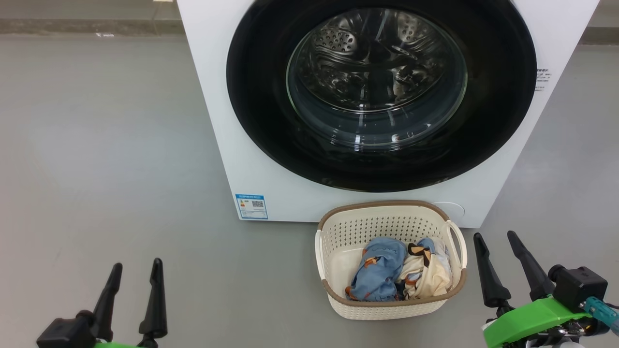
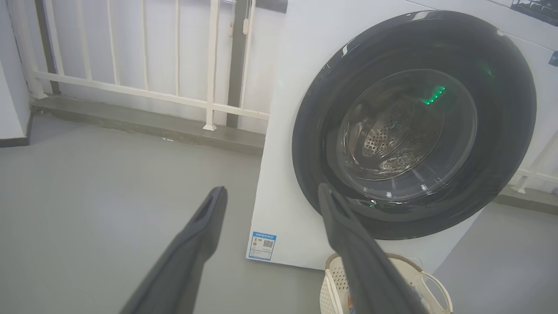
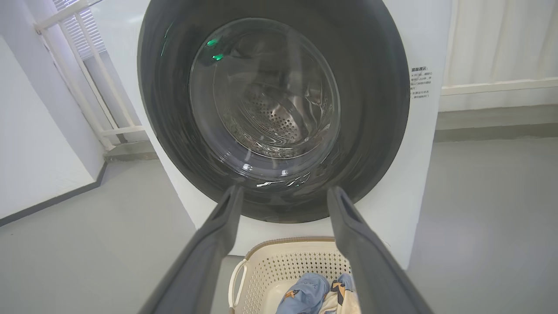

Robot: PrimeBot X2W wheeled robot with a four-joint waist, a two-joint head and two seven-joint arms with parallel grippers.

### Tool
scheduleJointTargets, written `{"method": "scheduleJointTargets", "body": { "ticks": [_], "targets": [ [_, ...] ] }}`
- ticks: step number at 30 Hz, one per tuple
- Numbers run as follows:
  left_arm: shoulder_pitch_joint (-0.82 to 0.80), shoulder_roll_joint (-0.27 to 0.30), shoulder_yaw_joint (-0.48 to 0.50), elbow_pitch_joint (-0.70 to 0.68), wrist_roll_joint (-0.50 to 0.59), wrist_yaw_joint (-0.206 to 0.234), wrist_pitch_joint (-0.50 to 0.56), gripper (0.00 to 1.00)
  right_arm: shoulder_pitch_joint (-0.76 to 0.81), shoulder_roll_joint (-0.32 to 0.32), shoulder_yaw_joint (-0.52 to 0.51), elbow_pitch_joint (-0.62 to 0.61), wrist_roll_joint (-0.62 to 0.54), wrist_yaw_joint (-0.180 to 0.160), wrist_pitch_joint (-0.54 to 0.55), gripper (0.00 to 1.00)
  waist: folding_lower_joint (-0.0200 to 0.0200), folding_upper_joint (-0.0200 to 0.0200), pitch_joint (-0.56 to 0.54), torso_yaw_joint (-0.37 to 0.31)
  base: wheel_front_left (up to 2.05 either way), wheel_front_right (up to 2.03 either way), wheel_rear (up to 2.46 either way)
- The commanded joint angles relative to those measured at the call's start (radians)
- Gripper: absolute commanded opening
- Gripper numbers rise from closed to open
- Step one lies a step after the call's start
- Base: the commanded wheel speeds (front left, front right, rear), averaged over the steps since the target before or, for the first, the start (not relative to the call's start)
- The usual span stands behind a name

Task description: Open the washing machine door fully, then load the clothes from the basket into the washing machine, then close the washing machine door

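Note:
The white washing machine [image 1: 271, 179] stands ahead on the floor, its round black door [image 1: 261, 92] shut flat against its front. The cream basket [image 1: 387, 215] sits on the floor before it, holding the clothes: a light blue garment [image 1: 379, 273] and a cream printed one [image 1: 430, 278]. My left gripper [image 1: 137, 270] is open at the lower left, well apart from the basket. My right gripper [image 1: 495, 240] is open just right of the basket, holding nothing. The right wrist view looks over the basket [image 3: 279, 266] at the door [image 3: 375, 109].
A blue label sticker [image 1: 251, 206] marks the machine's lower left corner. Grey floor [image 1: 106, 159] spreads wide to the left and in front. A white railing [image 2: 144, 91] on a low ledge runs behind the machine's left side, and a wall [image 3: 35, 144] stands further left.

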Motion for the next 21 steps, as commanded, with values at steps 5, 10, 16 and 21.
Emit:
{"method": "scheduleJointTargets", "body": {
  "ticks": [5, 10, 16, 21],
  "targets": [
    [-0.025, 0.024, 0.022, -0.036, 0.064, 0.001, -0.025, 1.00, -0.044, -0.017, 0.009, -0.036, -0.073, 0.005, -0.028, 1.00, 0.0000, 0.0000, -0.004, 0.002, 0.00, 0.00, 0.00],
    [-0.023, 0.029, 0.020, -0.033, 0.115, 0.001, -0.040, 1.00, -0.038, -0.016, 0.001, -0.042, -0.131, 0.006, -0.043, 1.00, 0.0000, 0.0000, -0.006, 0.002, 0.00, 0.00, 0.00],
    [-0.023, 0.036, 0.013, -0.027, 0.166, 0.001, -0.057, 1.00, -0.026, -0.012, -0.011, -0.053, -0.199, 0.006, -0.061, 1.00, 0.0000, 0.0000, -0.008, 0.002, 0.00, 0.00, 0.00],
    [-0.024, 0.039, 0.015, -0.019, 0.170, 0.001, -0.061, 1.00, -0.019, -0.008, -0.019, -0.055, -0.215, 0.006, -0.065, 1.00, 0.0000, 0.0000, -0.009, -0.002, 0.00, 0.00, 0.00]
  ]
}}
